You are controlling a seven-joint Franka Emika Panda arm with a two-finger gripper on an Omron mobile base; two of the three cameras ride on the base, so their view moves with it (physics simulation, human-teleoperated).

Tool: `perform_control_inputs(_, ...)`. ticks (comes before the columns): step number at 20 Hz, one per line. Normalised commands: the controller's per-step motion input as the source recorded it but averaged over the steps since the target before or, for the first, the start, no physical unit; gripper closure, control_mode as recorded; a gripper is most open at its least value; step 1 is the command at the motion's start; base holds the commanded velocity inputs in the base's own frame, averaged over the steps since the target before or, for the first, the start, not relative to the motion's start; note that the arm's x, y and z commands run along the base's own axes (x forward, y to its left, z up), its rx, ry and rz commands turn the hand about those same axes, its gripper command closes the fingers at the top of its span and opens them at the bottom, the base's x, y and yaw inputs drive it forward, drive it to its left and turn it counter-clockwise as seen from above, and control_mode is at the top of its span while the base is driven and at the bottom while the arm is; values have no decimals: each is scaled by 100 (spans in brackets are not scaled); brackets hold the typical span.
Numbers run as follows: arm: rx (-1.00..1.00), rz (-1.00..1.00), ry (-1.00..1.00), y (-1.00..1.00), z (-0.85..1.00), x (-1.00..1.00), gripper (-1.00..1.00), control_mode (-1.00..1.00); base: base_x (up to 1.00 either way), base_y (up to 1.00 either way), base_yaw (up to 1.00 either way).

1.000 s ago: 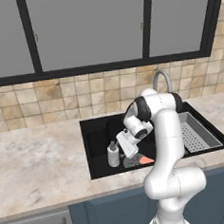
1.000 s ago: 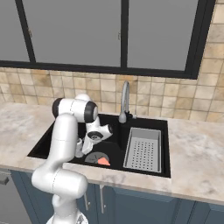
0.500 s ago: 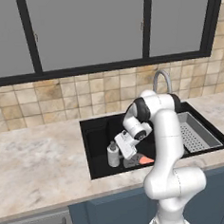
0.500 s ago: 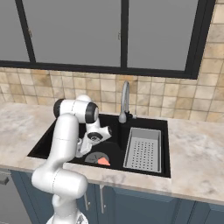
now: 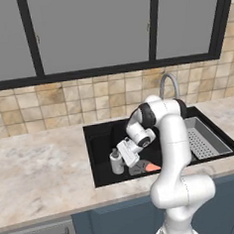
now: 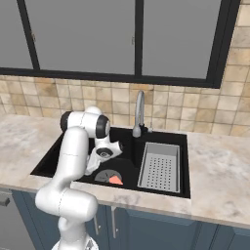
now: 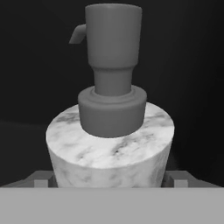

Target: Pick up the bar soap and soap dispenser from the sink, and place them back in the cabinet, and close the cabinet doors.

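Observation:
The soap dispenser [image 7: 109,144], a marbled white-grey bottle with a dark pump top, stands upright on the floor of the black sink [image 5: 98,140]. My gripper [image 7: 109,180] is level with the upper body of the bottle. One fingertip [image 7: 41,179] rests against each side of it. From the left base the gripper [image 5: 123,160] reaches left onto the dispenser [image 5: 115,162]. The salmon bar soap [image 5: 152,167] lies flat by the sink's front wall, beside the grey drain [image 6: 105,175], and it is also seen as the bar soap [image 6: 116,180] from the right. The cabinet and its doors are in view.
A grey perforated tray [image 5: 205,142] fills the right part of the basin. The curved silver faucet [image 5: 168,85] rises behind it. Marble counter [image 5: 38,170] runs to the left, tiled wall and black-framed window panes [image 5: 92,31] behind. Blue fronts [image 6: 146,229] sit below the counter.
The hand has crept a little lower and closer to the dispenser, and the fingers have drawn in against its sides. The bar soap has not moved.

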Motion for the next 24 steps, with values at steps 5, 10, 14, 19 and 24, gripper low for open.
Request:
perform_control_inputs(5, 0, 0, 1, 7, -2, 0, 100, -100, 0, 0, 0)
perform_control_inputs(10, 0, -1, 0, 0, 5, 0, 100, -100, 0, 0, 0)
perform_control_inputs(14, 0, -11, 0, 0, 31, 0, 100, -100, 0, 0, 0)
perform_control_inputs(19, 0, -19, 0, 0, 38, -9, 100, -100, 0, 0, 0)
perform_control_inputs(24, 0, -29, 2, 2, 31, -27, 100, -100, 0, 0, 0)
